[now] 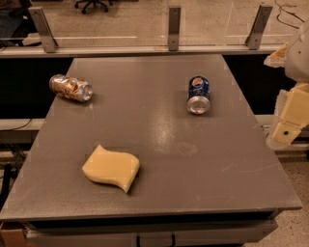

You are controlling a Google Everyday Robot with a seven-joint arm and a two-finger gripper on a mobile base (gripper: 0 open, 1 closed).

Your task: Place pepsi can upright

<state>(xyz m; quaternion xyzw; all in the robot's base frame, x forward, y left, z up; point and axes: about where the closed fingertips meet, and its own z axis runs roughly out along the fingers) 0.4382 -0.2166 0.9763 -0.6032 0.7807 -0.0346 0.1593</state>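
Camera view: the pepsi can (198,94) lies sideways, untouched, because the gripper (291,118) hangs beyond the right edge of the table (159,159); it is wide open.

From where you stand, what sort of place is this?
Probably a robot test lab: a grey table with a glass barrier behind, an office chair beyond it, and the gripper beside the table's right edge.

A robotics lab: grey table (169,125), glass barrier (120,24), office chair (91,5) beyond (pincer (287,123) at right edge).
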